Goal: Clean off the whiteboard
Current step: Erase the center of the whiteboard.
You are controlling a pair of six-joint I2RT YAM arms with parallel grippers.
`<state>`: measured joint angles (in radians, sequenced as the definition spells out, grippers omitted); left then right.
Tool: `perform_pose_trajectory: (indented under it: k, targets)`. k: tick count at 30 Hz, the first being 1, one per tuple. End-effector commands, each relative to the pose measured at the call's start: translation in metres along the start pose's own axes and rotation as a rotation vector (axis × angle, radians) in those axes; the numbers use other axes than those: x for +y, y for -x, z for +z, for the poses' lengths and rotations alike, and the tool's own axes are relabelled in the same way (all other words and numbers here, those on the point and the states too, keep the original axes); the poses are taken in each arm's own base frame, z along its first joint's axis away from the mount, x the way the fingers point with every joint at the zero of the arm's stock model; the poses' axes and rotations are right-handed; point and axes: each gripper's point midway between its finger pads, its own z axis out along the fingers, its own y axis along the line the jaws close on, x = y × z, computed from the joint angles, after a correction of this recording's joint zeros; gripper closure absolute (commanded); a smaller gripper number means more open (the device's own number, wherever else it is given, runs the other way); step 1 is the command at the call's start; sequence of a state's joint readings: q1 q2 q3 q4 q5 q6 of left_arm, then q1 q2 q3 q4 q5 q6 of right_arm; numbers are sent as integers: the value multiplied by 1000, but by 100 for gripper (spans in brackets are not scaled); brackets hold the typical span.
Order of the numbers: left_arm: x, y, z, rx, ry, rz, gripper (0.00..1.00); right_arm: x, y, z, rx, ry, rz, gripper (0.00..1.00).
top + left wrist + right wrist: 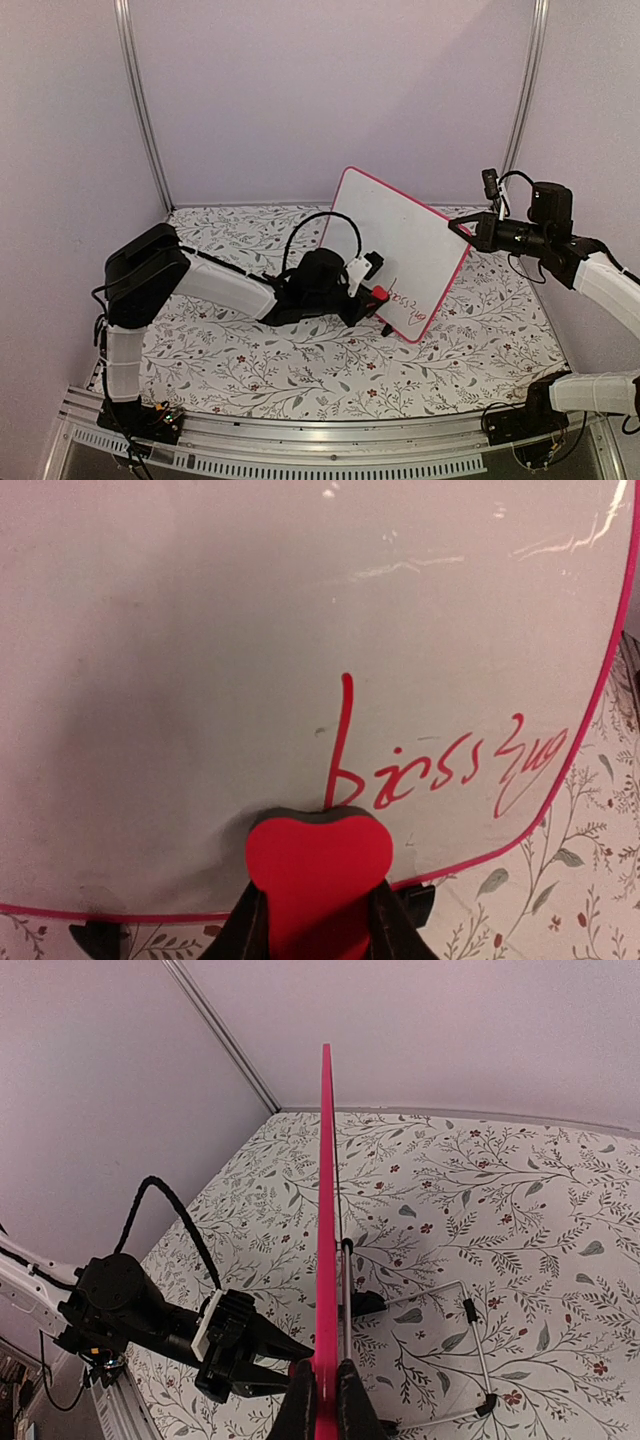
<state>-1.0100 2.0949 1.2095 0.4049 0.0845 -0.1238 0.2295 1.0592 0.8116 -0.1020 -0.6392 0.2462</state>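
The whiteboard (400, 245) stands tilted on the floral table, red-pink framed, with red handwriting (405, 303) near its lower right corner. My left gripper (372, 292) is shut on a red heart-shaped eraser (318, 865) whose dark felt face presses the board just below the start of the writing (440, 770). My right gripper (462, 232) is shut on the board's upper right edge; in the right wrist view its fingers (300, 1400) pinch the red frame (326, 1210) seen edge-on.
A wire stand (465, 1350) with black feet props the board from behind. The floral tablecloth (300, 370) covers the table. Pale walls and metal posts (140, 110) enclose the back and sides.
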Motion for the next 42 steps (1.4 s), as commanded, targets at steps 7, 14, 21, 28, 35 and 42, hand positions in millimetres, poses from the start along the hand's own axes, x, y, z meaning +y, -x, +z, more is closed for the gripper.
perform_pose_trajectory:
  k: [7,14,21,28,35,42]
  targets:
    - [-11,62,-2,-129,-4,46,100,4,-38,7,134,43,86,100]
    - [-14,84,-2,-160,-5,60,100,2,-40,9,142,38,98,100]
    - [-10,62,-5,-123,10,27,100,4,-36,7,133,37,91,100]
    - [-9,50,-17,-121,15,-9,100,1,-39,9,139,28,102,100]
    - [-7,37,-20,-98,23,-17,100,-1,-42,9,143,23,104,100]
    - [-6,51,-21,-100,33,-19,100,7,-29,5,137,33,94,100]
